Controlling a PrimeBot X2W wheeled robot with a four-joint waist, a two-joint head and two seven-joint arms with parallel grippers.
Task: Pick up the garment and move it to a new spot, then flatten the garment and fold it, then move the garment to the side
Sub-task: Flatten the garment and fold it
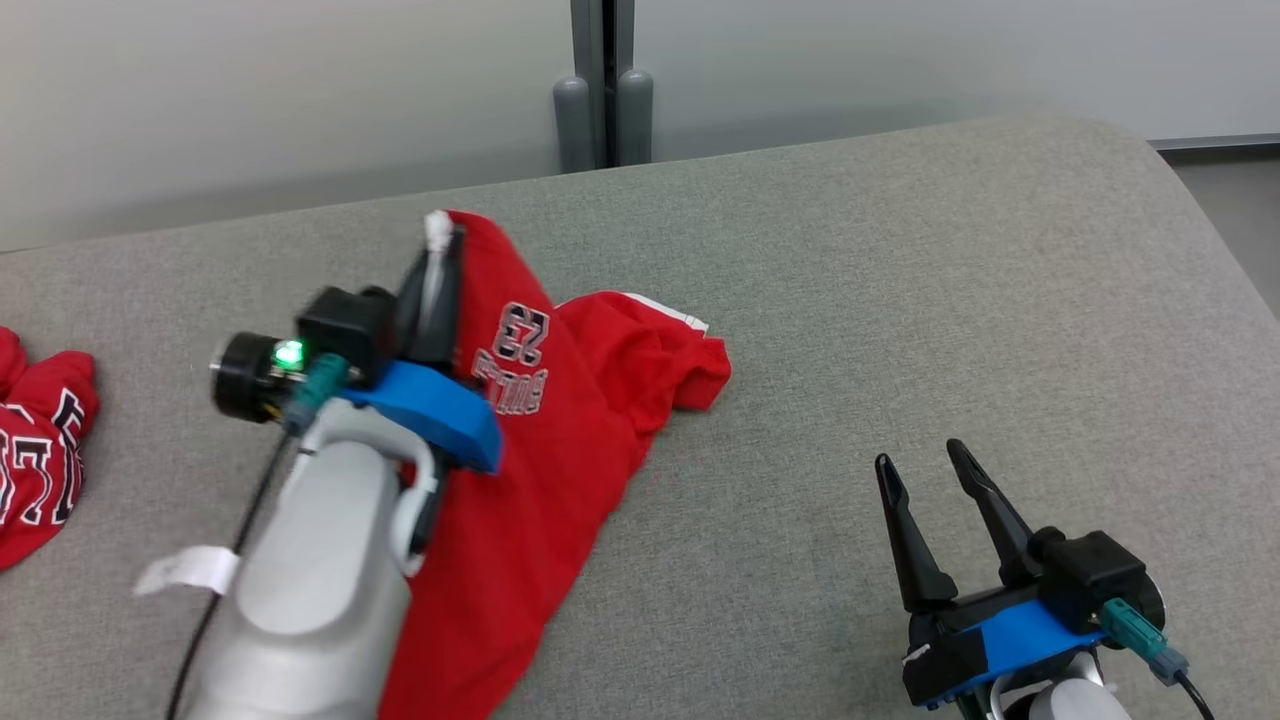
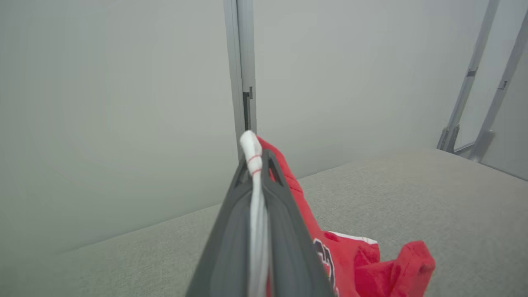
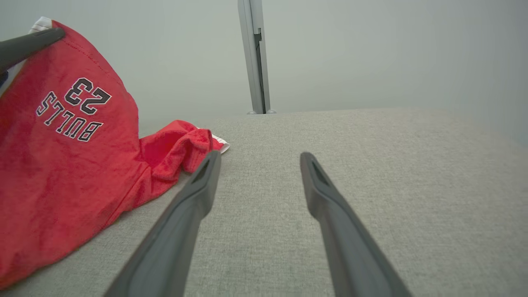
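Left gripper [image 1: 440, 240]: fingers closed tight on the white-trimmed edge [image 2: 253, 148] of the red garment [image 1: 540, 450]. The trim is squeezed between them and pokes out past the tips, and the pinch is raised off the grey cushion [image 1: 900, 300]. Garment, position: hangs from that pinch and drapes below and to the right of the gripper, with the printed number and lettering just beside the fingers. The lower cloth trails on the cushion toward the robot, and one bunched fold lies further right. Right gripper [image 1: 920, 458]: fingers spread wide, holding nothing, low over the cushion, well apart from the garment on its left. Second red garment [image 1: 40, 450]: crumpled on the cushion well to the left of the left gripper, untouched. Step in hand, as judged: lifting the garment for the move to a new spot. Handling notes: the hold is on a narrow strip of edge, so a smooth, unhurried lift seems wise, high enough that the trailing cloth clears the cushion before any sideways travel. Dragging could bunch it further or pull the trim loose. The open stretch of cushion to the right of the gripper looks the likeliest place to set it down and spread it.
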